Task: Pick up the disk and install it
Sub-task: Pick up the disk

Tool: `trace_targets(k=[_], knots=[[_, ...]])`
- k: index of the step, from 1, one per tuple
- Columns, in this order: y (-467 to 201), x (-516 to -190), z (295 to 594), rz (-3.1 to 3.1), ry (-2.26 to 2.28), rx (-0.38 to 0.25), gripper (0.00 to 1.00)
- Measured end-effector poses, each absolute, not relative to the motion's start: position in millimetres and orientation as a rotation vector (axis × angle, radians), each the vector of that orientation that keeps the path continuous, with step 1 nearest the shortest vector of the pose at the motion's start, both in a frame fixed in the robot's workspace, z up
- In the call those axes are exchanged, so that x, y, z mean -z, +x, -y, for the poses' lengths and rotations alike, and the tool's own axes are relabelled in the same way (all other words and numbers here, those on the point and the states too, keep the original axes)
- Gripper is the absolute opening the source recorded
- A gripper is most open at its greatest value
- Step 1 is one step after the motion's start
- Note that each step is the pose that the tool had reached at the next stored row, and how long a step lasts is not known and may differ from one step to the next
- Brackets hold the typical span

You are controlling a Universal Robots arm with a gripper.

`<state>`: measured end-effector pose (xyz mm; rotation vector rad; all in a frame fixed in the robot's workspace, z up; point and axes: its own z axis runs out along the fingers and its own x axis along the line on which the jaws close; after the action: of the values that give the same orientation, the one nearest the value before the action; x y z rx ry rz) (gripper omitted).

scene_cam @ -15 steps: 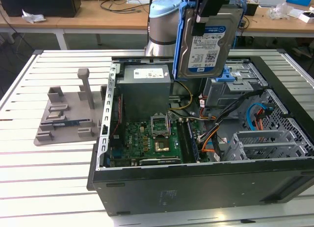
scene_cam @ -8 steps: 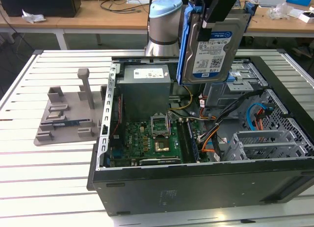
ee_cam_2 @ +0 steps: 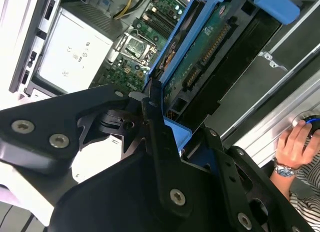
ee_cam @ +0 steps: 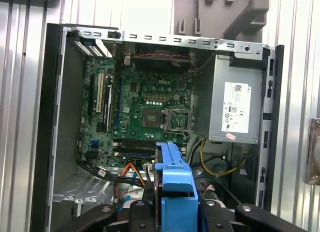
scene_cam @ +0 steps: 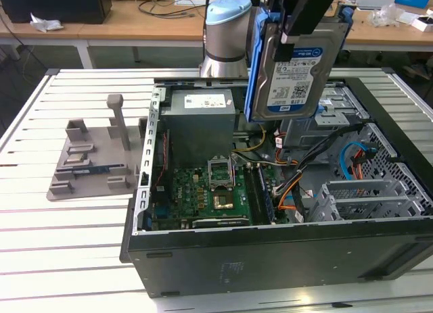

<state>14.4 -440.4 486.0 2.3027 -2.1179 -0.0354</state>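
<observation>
The disk (scene_cam: 298,69) hangs upright above the open computer case (scene_cam: 270,252), its white-and-blue label facing the exterior camera and blue carrier rails along its sides. My gripper (scene_cam: 295,30) is shut on its upper end, black fingers (scene_cam: 287,46) reaching down over the silver face. The second wrist view looks along the disk (ee_cam_2: 207,49), showing its green circuit-board underside between blue rails, clamped in the gripper (ee_cam_2: 167,129). In the first wrist view the disk's blue carrier edge (ee_cam: 175,179) sticks out from the gripper (ee_cam: 175,214), over the case's cables.
Inside the case lie the motherboard (scene_cam: 206,191), a grey power-supply box (scene_cam: 201,120), orange and blue cables (scene_cam: 291,191) and a metal drive cage (scene_cam: 362,198). A grey plastic fixture (scene_cam: 95,157) sits on the slatted table at the exterior view's left. A person's hand (ee_cam_2: 295,144) rests nearby.
</observation>
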Motion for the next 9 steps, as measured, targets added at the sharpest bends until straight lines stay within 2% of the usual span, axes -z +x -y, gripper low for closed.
trace_targets(k=[9], knots=[[14.4,-484.9,457.0,2.118,2.303,0.035,0.37]])
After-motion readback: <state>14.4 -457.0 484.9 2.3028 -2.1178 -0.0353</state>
